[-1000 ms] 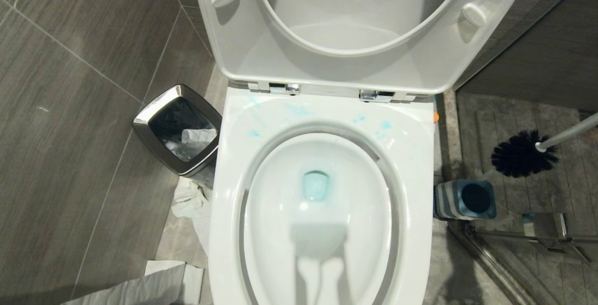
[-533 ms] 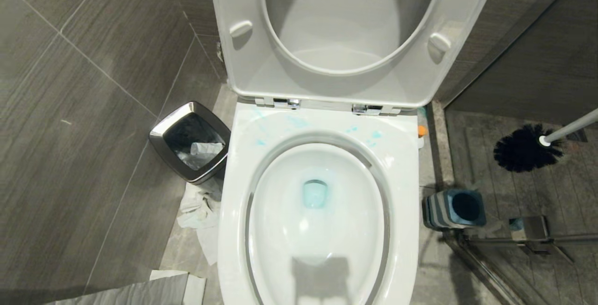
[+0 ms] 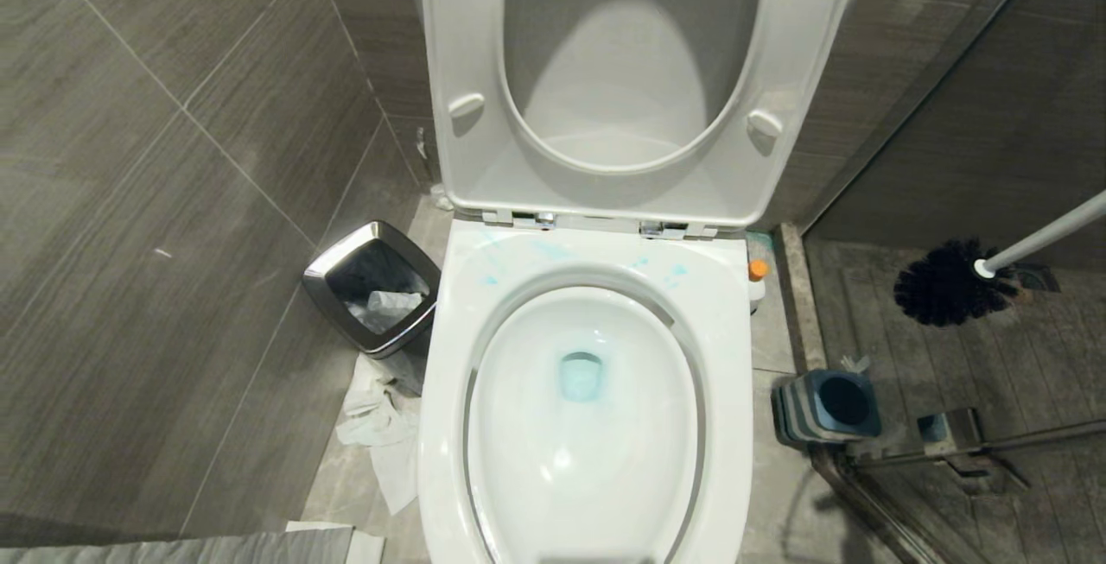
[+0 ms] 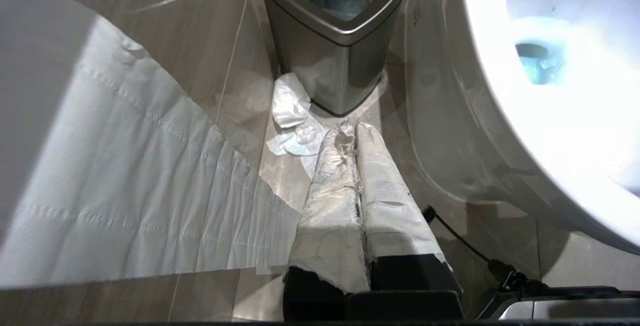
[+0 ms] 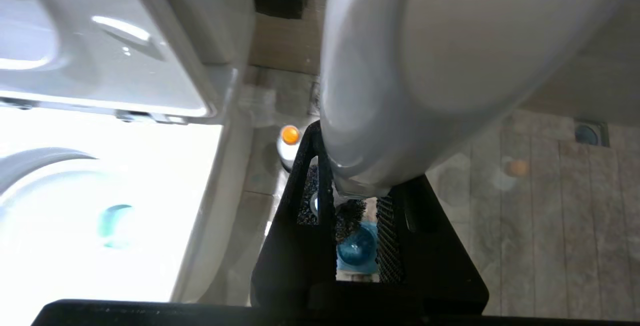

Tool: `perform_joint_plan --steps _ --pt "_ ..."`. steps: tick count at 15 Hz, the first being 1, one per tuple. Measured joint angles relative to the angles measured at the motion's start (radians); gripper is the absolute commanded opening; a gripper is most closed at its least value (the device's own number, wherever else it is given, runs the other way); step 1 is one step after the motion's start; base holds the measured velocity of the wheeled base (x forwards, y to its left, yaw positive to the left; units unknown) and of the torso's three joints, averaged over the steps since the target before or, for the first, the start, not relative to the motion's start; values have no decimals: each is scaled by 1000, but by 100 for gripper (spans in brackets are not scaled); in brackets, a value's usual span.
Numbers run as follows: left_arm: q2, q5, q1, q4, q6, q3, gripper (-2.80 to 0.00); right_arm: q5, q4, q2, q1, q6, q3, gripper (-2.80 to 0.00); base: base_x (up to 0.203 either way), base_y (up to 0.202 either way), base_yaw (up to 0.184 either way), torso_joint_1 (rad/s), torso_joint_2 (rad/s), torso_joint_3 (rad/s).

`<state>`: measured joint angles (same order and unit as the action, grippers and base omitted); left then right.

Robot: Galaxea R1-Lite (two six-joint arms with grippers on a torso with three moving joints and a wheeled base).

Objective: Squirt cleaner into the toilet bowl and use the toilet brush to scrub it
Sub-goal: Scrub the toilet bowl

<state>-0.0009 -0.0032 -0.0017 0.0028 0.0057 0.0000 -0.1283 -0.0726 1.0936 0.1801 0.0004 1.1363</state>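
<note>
The right gripper fingers are pinching the toilet brush handle, with the dark head hanging out past them, well off to the side of the toilet bowl. I'd swing the head over the rim, dip into the blue water, then scrub. The left gripper fingers are pressed together, parked low by the bin. The cleaner sits beside the bowl.

Left fingers together, right fingers clamped.

Left gripper pressed shut above the floor, bin ahead, toilet bowl just beside, paper spread alongside.
</note>
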Motion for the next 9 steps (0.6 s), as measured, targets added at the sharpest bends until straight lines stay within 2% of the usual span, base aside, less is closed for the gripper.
perform_joint_plan --steps 2,4,9 --pt "0 0 0 1 0 0 -280 62 0 19 -73 0 16 -280 0 0 0 4 3 200" --pt "0 0 0 1 0 0 -280 149 1 34 -184 0 29 -280 0 0 0 0 6 201" --pt "0 0 0 0 0 0 -280 438 3 63 -573 0 43 -280 0 0 0 4 4 195"
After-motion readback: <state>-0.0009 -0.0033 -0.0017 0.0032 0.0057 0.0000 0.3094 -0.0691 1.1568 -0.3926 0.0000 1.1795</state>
